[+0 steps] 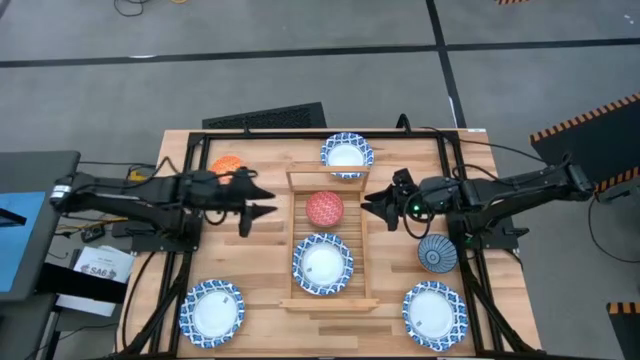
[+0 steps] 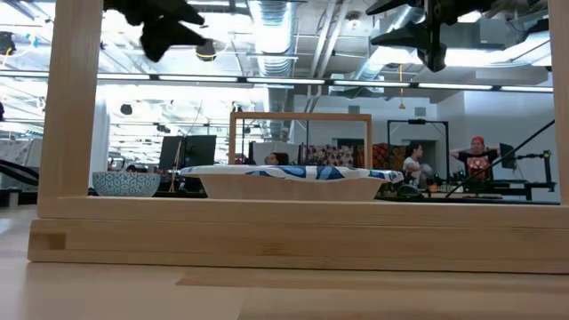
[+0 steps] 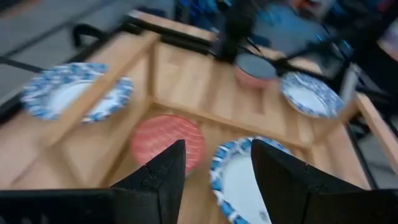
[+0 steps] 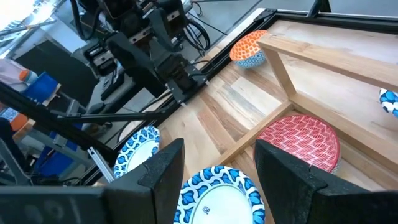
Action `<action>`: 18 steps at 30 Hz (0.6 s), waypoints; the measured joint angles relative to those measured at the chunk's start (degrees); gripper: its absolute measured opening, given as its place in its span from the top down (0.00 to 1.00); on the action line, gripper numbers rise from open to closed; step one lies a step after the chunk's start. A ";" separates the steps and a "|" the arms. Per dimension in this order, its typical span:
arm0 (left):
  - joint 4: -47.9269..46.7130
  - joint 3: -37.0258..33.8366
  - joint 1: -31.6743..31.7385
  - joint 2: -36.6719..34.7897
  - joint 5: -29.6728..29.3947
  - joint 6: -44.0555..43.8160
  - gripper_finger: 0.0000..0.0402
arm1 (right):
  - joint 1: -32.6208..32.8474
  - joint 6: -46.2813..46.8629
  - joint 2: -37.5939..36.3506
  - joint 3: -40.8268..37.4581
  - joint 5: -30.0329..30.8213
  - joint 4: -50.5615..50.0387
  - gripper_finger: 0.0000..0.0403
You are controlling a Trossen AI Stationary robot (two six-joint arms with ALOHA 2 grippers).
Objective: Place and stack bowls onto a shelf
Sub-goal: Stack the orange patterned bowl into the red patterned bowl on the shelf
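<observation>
**Two bowls on the shelf, more waiting around it**

The shelf (image 1: 296, 180) is lying in the middle of the surface (image 1: 270, 320). A red bowl (image 1: 324, 208) is sitting in its middle part, right side up. A blue-and-white bowl (image 1: 322, 264) is sitting in its near part. The far part of the shelf is looking bare.

The left end effector (image 1: 262, 200) is hanging just left of the shelf with its fingers spread, holding nothing. The right end effector (image 1: 376, 205) is hanging just right of the shelf, also spread and holding nothing. Both are pointing in at the red bowl.

Other bowls are waiting off the shelf. One blue-and-white bowl (image 1: 346, 155) is sitting just past the far end. An orange bowl (image 1: 227, 164) is lying at the far left. A dark-blue bowl (image 1: 437, 254) is sitting on the right, near the right arm. Two more blue-and-white bowls are lying at the near left (image 1: 212, 311) and near right (image 1: 435, 313).

I think the arms are between bowls and getting ready to pick the next one. The dark-blue bowl is looking closest for the right arm. That arm needs to go down over the rim and pinch it, then lift it onto the shelf or onto a bowl there.
</observation>
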 joint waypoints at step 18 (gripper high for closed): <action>-37.77 0.78 26.25 3.06 -1.60 -12.95 0.58 | 0.02 -0.02 0.01 0.00 0.00 0.04 0.45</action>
